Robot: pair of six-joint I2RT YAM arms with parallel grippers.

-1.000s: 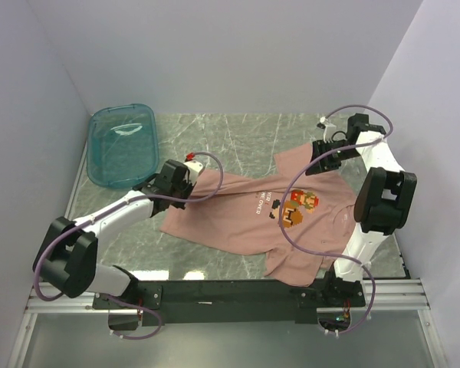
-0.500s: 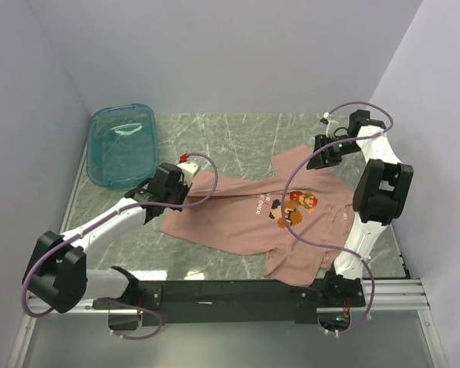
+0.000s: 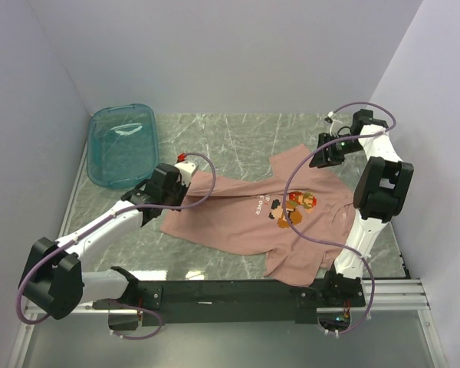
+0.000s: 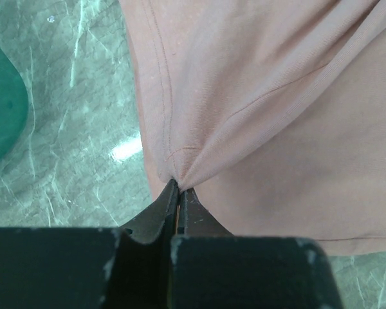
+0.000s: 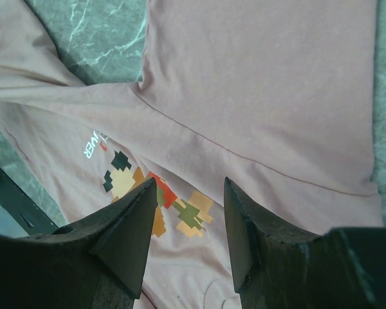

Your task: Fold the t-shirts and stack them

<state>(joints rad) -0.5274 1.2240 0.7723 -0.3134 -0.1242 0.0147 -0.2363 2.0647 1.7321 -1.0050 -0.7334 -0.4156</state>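
The t-shirt (image 3: 238, 226) lay rumpled at centre frame. The left gripper (image 4: 178, 188) was clamped on its left edge. The right gripper (image 5: 188, 190) hung parted above the print (image 5: 193, 215), empty. A good pull would run low and even, flattening without bunching.

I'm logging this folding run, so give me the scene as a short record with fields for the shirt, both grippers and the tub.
garment: dusty-pink cotton t-shirt, lying print-up on the grey-green marbled table, with creases along its far edge
left gripper: shut, pinching a gathered bit of the shirt's edge
right gripper: open, above the shirt near the pixel print, holding nothing
container: teal see-through plastic tub, far left corner, apart from the shirt
fold status: not yet a neat fold
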